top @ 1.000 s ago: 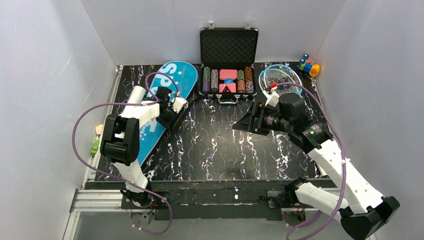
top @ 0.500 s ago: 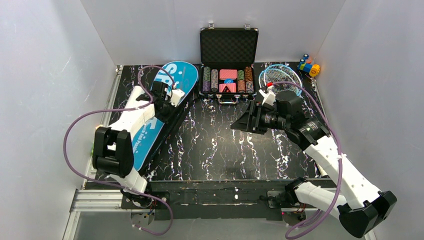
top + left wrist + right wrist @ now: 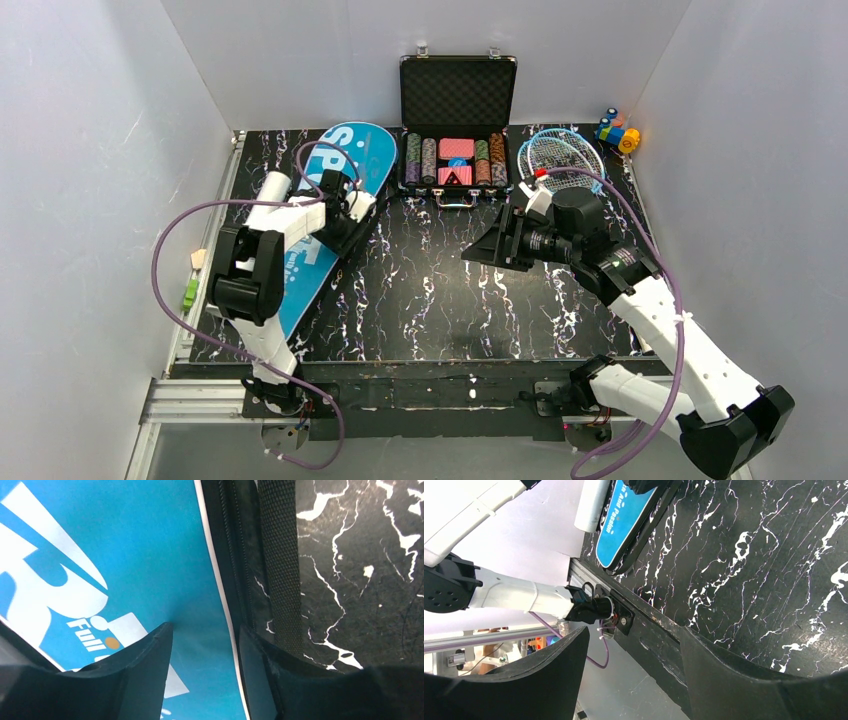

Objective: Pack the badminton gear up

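Two pincers in view, both parted. At left, the long blue fabric bag lettered in white [image 3: 365,155] lies diagonally on the black white-veined surface [image 3: 430,300]; the left pincer [image 3: 350,212] sits low at the bag's right edge, open, with one finger [image 3: 145,665] over blue fabric and the other over the black zipped border. Centre rear stands the open black case of poker chips [image 3: 457,95]; right of centre the right pincer [image 3: 485,250] hangs over bare surface, spread and empty, with the thin light-blue-framed rackets [image 3: 560,155] behind it, near small colourful toy blocks [image 3: 617,130].
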{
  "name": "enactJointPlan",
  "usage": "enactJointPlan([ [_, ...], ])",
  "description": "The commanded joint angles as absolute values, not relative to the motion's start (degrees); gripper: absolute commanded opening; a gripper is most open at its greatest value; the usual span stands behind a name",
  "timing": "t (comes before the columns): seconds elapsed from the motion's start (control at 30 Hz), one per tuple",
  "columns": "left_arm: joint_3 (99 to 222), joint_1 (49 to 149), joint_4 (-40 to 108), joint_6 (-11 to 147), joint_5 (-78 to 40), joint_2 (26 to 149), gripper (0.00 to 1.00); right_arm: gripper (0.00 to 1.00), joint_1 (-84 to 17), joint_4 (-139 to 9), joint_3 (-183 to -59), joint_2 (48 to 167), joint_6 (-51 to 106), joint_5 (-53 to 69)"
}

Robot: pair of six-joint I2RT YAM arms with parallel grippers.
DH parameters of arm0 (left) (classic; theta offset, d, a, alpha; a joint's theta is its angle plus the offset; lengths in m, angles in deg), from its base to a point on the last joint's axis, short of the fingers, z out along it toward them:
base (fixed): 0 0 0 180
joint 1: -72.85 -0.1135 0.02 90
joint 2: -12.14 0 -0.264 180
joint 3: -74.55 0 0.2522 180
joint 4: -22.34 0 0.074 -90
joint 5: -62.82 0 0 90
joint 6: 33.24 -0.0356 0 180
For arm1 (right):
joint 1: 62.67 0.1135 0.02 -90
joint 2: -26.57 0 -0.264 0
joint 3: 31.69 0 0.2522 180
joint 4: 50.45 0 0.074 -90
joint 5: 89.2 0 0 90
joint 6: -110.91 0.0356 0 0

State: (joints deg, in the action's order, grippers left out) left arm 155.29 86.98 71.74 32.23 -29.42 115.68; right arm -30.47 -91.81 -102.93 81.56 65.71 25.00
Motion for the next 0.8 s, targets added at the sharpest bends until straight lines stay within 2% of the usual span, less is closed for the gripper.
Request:
enactJointPlan([
  [0.0, 157.6, 87.3, 70.8, 31.3, -31.2, 116.6, 0.5, 0.75, -30.7, -89.6, -104.4, 81.5, 65.3, 25.5],
  [0.2, 157.3, 87.5, 69.6, 31.1, -31.5, 119.6, 0.49, 0.75, -30.8, -89.0, -104.0, 80.7, 65.9, 25.1],
  [0.27, 157.1, 87.7, 69.3, 31.1, -31.6, 120.1, 0.45, 0.74, -30.7, -88.2, -102.9, 80.3, 66.5, 25.3],
  [0.33, 156.5, 87.8, 68.8, 31.0, -31.6, 119.8, 0.34, 0.74, -30.8, -87.7, -101.9, 79.9, 66.8, 25.6],
  [0.43, 156.3, 88.3, 68.9, 30.8, -31.6, 118.6, 0.05, 0.73, -30.7, -87.7, -101.2, 79.3, 66.8, 25.6],
  [0.47, 156.3, 88.7, 69.2, 30.7, -31.6, 118.0, 0.0, 0.72, -30.7, -87.7, -101.0, 79.0, 66.8, 25.5],
  [0.77, 159.4, 90.3, 79.0, 34.2, -28.3, 106.0, 0.0, 0.71, -30.7, -86.9, -100.7, 79.6, 66.7, 26.0],
])
